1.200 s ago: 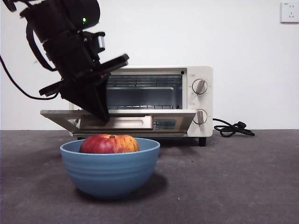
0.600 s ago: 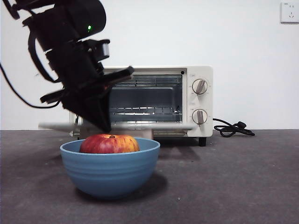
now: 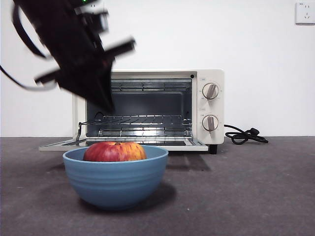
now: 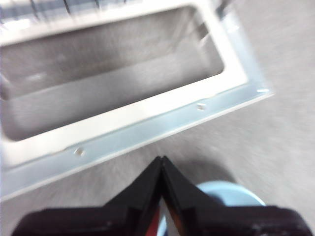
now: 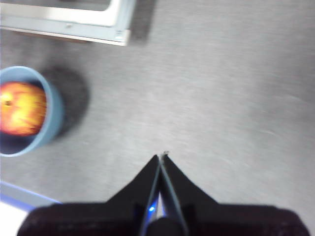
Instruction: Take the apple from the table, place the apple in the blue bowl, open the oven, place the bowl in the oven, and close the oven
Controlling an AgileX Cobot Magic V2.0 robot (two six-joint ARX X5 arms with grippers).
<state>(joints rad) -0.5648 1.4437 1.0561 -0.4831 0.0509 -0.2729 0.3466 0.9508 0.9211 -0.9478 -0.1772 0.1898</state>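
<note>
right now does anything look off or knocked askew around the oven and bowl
Nothing stands out. The oven sits square with its door flat open, the apple rests in the upright blue bowl, and the left gripper, shut, hangs above the door.

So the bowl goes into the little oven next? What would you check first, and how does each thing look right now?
1. Oven door fully down: ok, it lies flat.
2. Apple inside the blue bowl: ok.
3. Rack inside the oven free: ok, nothing shows on it.
4. Left hand clear of the door: ok, above it, jaws shut.
5. Right hand ready: shut, over bare table, away from the bowl.
6. Bowl fits through the opening: cannot tell.
</note>
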